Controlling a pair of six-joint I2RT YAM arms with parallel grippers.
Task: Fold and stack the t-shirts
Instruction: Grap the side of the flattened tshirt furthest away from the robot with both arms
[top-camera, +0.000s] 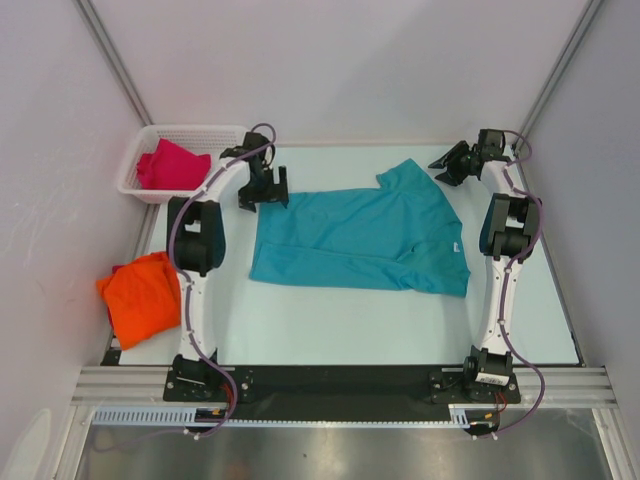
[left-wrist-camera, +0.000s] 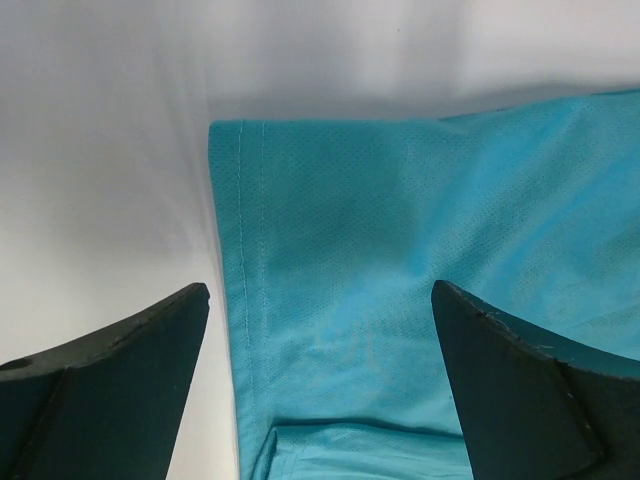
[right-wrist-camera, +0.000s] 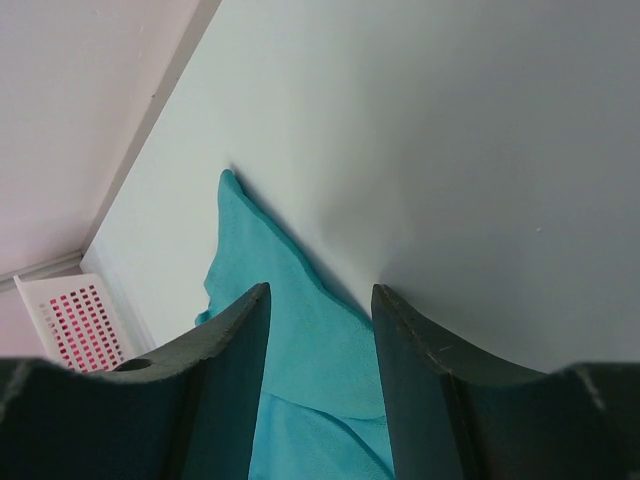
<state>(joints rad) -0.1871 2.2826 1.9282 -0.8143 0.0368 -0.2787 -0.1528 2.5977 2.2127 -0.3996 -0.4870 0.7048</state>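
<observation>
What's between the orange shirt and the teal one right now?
Only the left arm: in the top view its white link runs between the orange shirt and the teal shirt. Nothing else lies there.

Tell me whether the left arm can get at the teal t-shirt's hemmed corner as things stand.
Probably yes. The left end effector is open directly over that corner of the teal t-shirt, and nothing shows between its fingers and the cloth.
</observation>
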